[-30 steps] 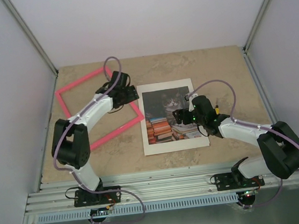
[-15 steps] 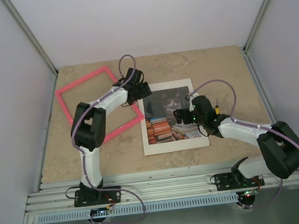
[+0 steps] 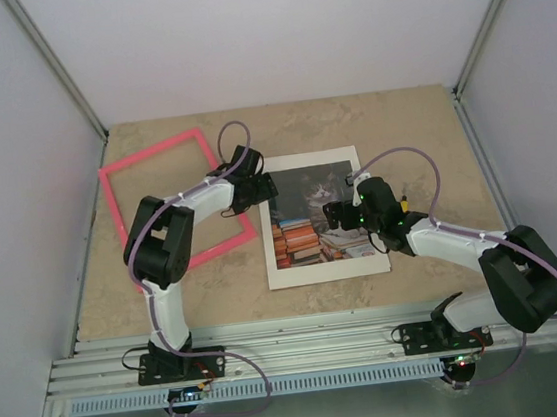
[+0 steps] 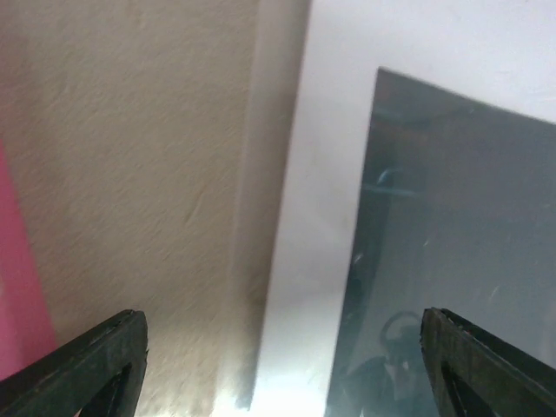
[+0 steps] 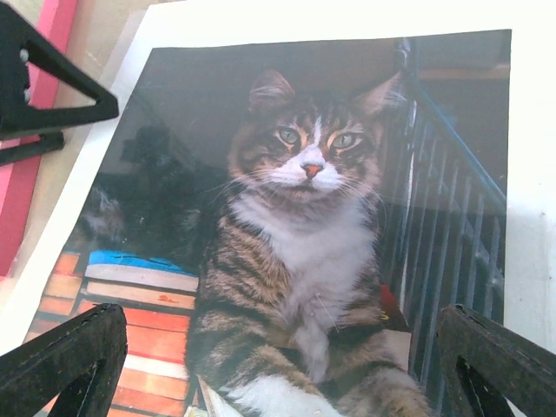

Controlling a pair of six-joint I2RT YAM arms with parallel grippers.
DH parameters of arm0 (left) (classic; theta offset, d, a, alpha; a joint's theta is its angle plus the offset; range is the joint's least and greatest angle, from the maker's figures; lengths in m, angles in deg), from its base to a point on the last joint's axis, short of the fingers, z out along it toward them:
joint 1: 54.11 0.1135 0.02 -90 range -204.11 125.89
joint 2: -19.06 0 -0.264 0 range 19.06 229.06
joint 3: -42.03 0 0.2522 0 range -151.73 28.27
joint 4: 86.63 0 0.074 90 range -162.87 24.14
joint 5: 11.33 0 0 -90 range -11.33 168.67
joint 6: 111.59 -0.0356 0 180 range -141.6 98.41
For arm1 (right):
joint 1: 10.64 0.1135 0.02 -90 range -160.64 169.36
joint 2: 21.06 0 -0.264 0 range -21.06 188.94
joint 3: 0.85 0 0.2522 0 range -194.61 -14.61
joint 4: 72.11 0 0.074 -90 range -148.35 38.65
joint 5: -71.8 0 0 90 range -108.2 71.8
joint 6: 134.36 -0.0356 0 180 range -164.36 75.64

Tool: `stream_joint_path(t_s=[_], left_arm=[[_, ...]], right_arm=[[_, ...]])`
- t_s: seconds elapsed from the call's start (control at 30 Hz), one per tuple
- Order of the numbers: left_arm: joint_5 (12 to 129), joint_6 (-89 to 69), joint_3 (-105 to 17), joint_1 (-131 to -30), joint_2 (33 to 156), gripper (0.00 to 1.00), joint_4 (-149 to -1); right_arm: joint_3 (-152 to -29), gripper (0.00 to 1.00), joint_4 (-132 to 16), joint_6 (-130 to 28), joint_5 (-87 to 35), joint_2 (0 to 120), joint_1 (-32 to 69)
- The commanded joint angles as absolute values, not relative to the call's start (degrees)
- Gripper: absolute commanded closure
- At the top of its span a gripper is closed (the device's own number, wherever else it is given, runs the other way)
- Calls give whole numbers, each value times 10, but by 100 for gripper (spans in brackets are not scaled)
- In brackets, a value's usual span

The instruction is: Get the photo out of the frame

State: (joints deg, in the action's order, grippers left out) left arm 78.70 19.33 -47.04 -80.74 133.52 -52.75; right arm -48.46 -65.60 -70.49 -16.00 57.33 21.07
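The photo (image 3: 320, 219), a tabby cat among orange and blue books with a white border, lies flat on the table, apart from the frame. The pink frame (image 3: 146, 151) lies to its left with bare table showing through it. My left gripper (image 3: 261, 188) hovers open over the photo's left border (image 4: 304, 261), one fingertip over the table and the other over the print. My right gripper (image 3: 335, 214) stands open well above the cat picture (image 5: 304, 217), nothing between its fingers. In the right wrist view the left gripper's fingers (image 5: 52, 78) show at top left beside the frame (image 5: 17, 217).
The beige stone-look table (image 3: 379, 117) is walled by white panels at the back and both sides. A ribbed metal rail (image 3: 305, 351) runs along the near edge, carrying both arm bases. The frame's edge (image 4: 17, 278) shows at the left of the left wrist view.
My left arm has swung right, from above the frame to the photo's left border. The frame's near right corner has shifted slightly left. The right arm has stayed in place.
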Motion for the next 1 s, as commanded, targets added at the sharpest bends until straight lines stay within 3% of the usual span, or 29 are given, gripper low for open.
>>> stream_joint_path(t_s=[0.0, 0.6, 0.97], left_arm=[[787, 204, -418, -807, 1298, 12, -535], [787, 194, -235, -807, 1146, 11, -577], [657, 227, -134, -813, 1106, 10, -726]], right_arm=[[-500, 2, -649, -697, -148, 579, 211], [-503, 2, -632, -690, -128, 569, 211], [-508, 2, -622, -683, -122, 572, 211]])
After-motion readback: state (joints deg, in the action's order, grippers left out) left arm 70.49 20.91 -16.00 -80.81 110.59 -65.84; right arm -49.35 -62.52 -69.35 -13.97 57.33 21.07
